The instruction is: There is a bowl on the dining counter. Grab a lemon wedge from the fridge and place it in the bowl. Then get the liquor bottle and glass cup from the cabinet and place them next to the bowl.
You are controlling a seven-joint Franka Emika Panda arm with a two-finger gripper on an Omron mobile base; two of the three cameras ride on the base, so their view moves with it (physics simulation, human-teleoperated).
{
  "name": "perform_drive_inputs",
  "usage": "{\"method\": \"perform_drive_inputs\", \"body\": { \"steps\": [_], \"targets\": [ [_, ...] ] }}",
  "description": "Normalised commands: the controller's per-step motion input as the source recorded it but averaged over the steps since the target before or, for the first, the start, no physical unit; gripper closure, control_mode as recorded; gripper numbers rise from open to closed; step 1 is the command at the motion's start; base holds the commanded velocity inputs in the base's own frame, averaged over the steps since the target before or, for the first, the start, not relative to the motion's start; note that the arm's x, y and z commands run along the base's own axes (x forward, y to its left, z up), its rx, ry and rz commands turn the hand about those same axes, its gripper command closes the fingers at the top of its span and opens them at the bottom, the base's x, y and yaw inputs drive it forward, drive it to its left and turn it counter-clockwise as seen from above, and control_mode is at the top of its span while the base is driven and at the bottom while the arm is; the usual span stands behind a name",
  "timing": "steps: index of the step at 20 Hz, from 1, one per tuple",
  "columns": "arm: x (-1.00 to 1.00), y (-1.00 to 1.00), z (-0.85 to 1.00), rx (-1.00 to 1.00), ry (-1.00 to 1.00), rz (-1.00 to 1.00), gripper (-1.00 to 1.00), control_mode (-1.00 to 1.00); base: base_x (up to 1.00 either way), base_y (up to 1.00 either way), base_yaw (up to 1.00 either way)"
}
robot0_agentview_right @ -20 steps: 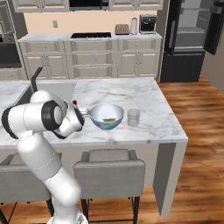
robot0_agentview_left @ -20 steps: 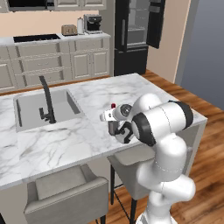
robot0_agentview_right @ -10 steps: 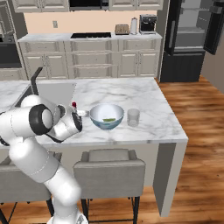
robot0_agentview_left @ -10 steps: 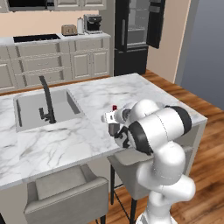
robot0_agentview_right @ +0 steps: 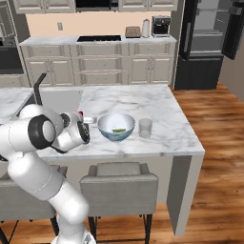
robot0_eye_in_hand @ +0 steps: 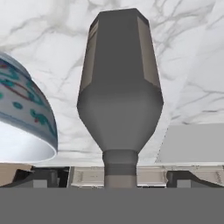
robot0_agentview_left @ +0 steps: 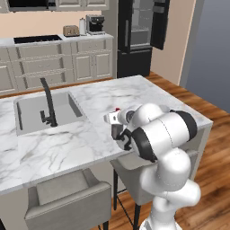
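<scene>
The bottle [robot0_eye_in_hand: 120, 83] is right in front of the gripper [robot0_agentview_right: 84, 129], very close. In the hand view it fills the middle, with its thin neck toward the gripper and its wide body away from it. Its long line stands upright, across the way the gripper looks. I cannot tell if the fingers are clamped on the neck, because the fingers are hidden.

The bottle is just beside the bowl [robot0_agentview_right: 116, 127], on the side toward the sink [robot0_agentview_right: 52, 101]. They look close but not touching. I cannot tell if the bottle stands on the counter [robot0_agentview_right: 157, 107] yet or hangs a little above it.

The bottle is dark grey-brown with flat sides and a narrow neck. Its red cap [robot0_agentview_right: 80, 113] peeks out by the gripper in both base views.

The bowl is white inside, with a blue and red pattern outside. A small green wedge [robot0_agentview_right: 117, 130] lies in it. The cup [robot0_agentview_right: 145, 127] stands on the far side of the bowl from the bottle.

I think the next move is to let the bottle go here, straight up, without bumping the bowl.
</scene>
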Motion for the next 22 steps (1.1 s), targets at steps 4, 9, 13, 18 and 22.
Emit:
{"method": "perform_drive_inputs", "body": {
  "steps": [4,9,13,18,22],
  "targets": [
    [-0.03,0.00,0.33,0.00,-0.06,0.00,-1.00,-1.00,0.00,0.00,0.00],
    [-0.19,0.00,0.84,0.00,0.00,0.00,-1.00,-1.00,0.00,0.00,0.00],
    [-0.39,0.00,1.00,0.00,0.00,0.00,-1.00,-1.00,0.00,0.00,0.00],
    [-0.51,0.00,1.00,0.00,0.03,0.00,-1.00,-1.00,0.00,0.00,0.00],
    [-0.63,0.00,1.00,0.00,0.09,0.00,-1.00,-1.00,0.00,0.00,0.00]
  ]
}}
